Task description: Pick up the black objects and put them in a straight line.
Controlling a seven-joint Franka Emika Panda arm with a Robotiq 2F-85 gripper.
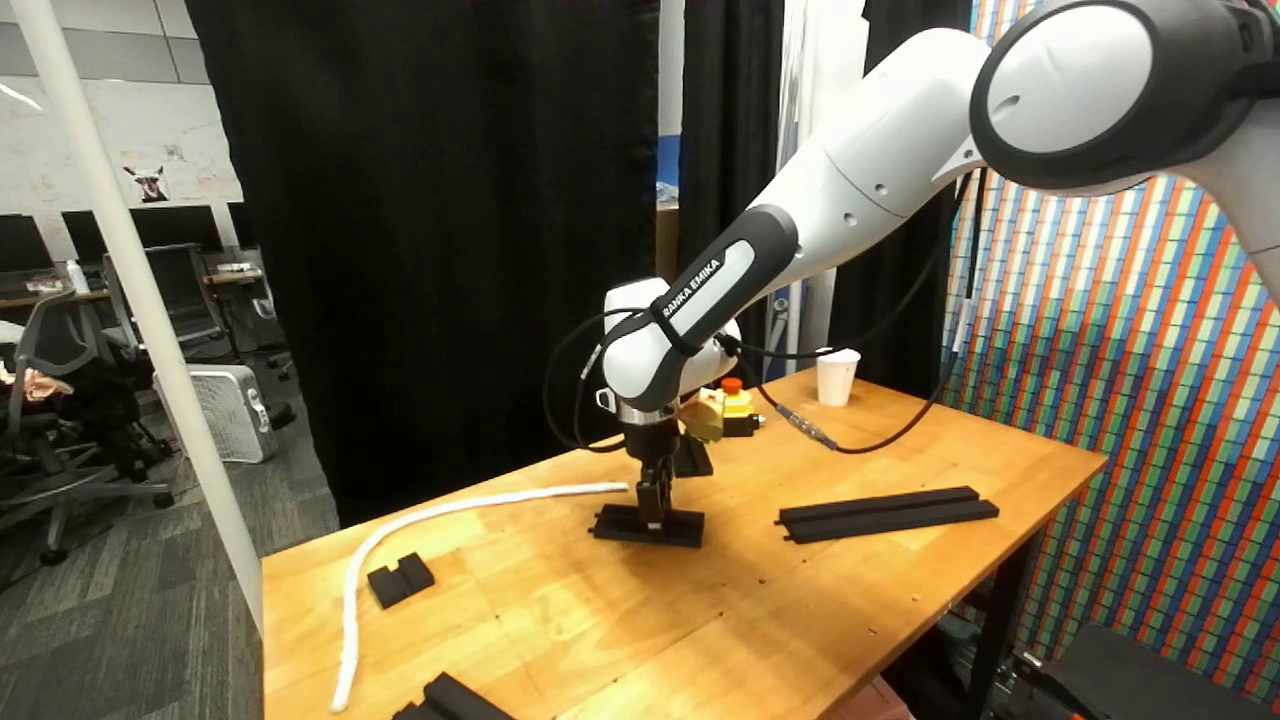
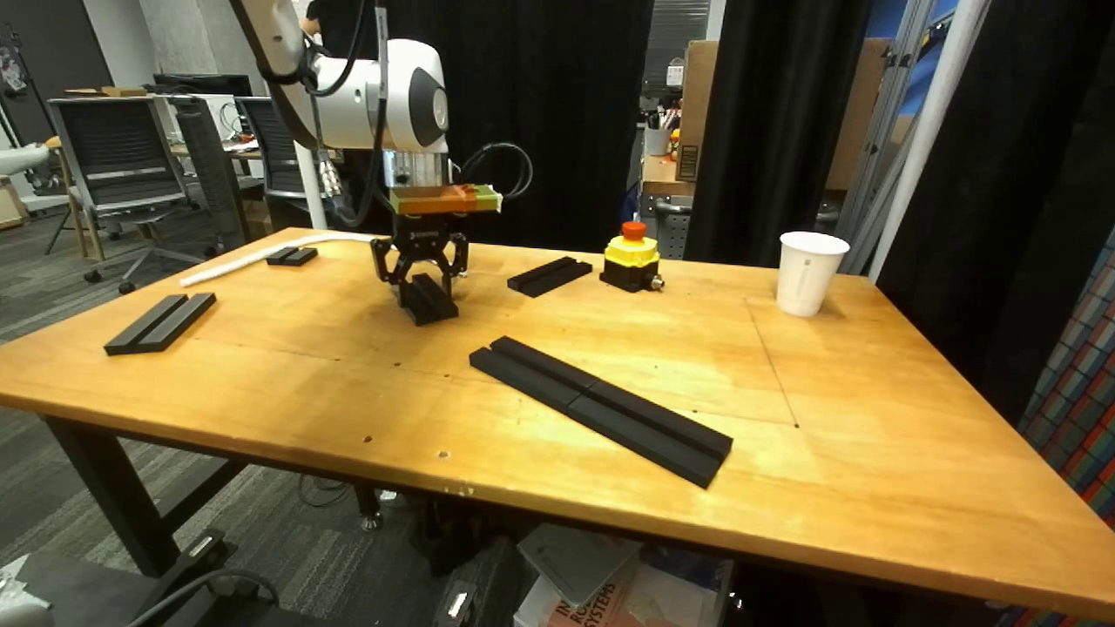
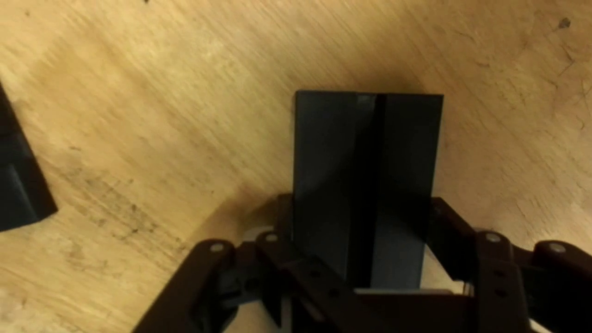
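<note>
My gripper (image 1: 655,520) is shut on a grooved black bar (image 1: 683,531), its fingers against both long sides in the wrist view (image 3: 360,217). The held bar (image 2: 433,306) is at the tabletop; I cannot tell whether it touches. Two black bars joined end to end form a strip (image 2: 610,420), also seen in an exterior view (image 1: 895,518). A loose black bar (image 2: 549,276) lies behind, partly hidden by the gripper in an exterior view (image 1: 692,457). Another black bar (image 2: 144,324) lies at the table's near end, cut off in an exterior view (image 1: 455,700).
A small black block (image 1: 400,578) lies near a white curved tube (image 1: 350,600). A yellow and red emergency stop button (image 2: 632,252) and a white paper cup (image 2: 810,273) stand toward the back. A black piece (image 3: 21,185) shows at the wrist view's left edge.
</note>
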